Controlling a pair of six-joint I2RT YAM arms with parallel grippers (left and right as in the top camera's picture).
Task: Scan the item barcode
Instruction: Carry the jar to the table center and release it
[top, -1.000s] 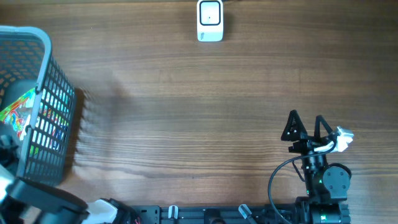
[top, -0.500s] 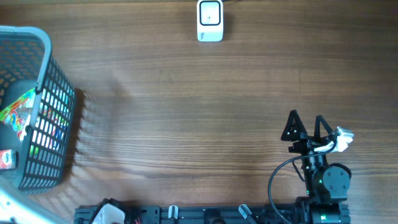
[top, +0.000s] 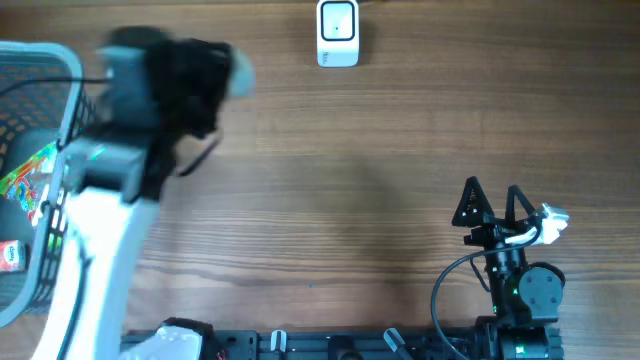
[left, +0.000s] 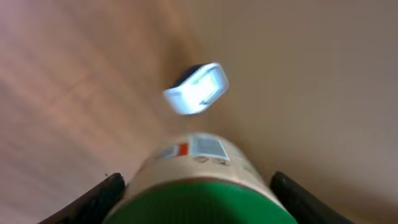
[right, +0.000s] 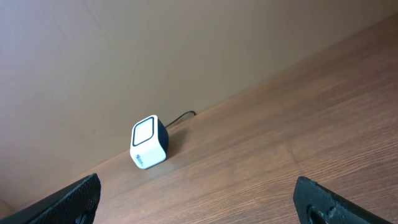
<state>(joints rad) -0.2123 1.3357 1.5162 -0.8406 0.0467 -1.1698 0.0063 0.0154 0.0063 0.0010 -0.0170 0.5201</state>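
Standing at the 9 o'clock edge of the wooden table (top: 350, 210), a grey mesh basket (top: 72, 120) holds colourful packets (top: 25, 180). Just right of it, toward 10 o'clock, the left arm (top: 100, 230) shows blurred. The left gripper (left: 198, 205) pinches a green-capped canister (left: 199, 162), one finger on each side, printed label facing forward. The white scanner (top: 338, 33) sits at 12 o'clock, apart from the canister and straight ahead of it in the wrist view. At 4 o'clock the right gripper (top: 492, 200) rests low, jaws spread wide.
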